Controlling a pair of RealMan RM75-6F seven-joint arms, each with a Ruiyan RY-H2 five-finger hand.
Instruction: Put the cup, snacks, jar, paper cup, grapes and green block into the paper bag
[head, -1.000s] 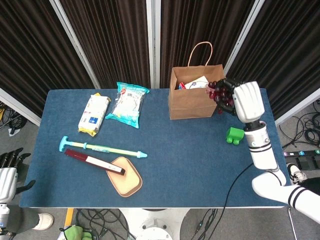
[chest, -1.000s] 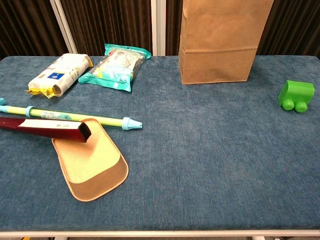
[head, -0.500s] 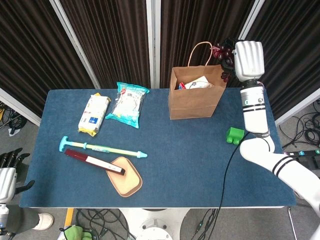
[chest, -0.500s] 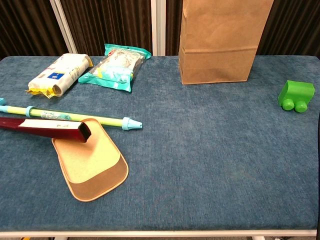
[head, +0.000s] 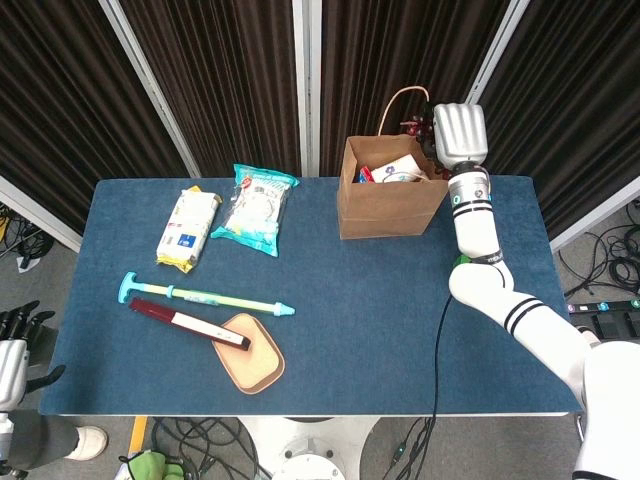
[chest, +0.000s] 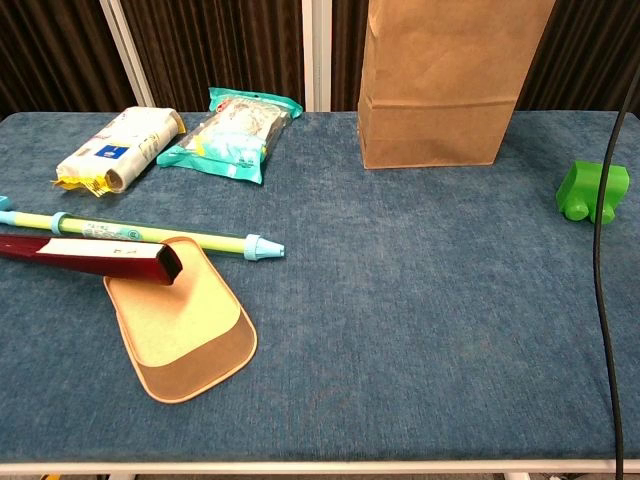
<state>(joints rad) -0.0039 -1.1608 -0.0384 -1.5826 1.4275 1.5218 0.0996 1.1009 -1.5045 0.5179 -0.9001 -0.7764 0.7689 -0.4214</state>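
The brown paper bag (head: 390, 195) stands open at the table's far side, with a white item and a bit of red showing inside; the chest view shows its front (chest: 440, 85). My right hand (head: 459, 132) is raised just above the bag's right rim and holds the dark red grapes (head: 413, 126), which hang over the opening by the handle. The green block (chest: 592, 192) lies right of the bag, mostly hidden behind my right arm in the head view. Two snack packets, a white and yellow one (head: 187, 230) and a teal one (head: 256, 209), lie at far left. My left hand (head: 14, 350) is open beside the table's left edge, above table height.
A pale green and blue stick (head: 205, 296), a dark red box (head: 190, 323) and a tan pad (head: 255, 352) lie near the front left. A black cable (chest: 605, 310) runs down the right side of the chest view.
My right hand has swung up and leftward with the grapes, from beside the bag's right wall to above its open top. My right arm now covers the green block in the head view.
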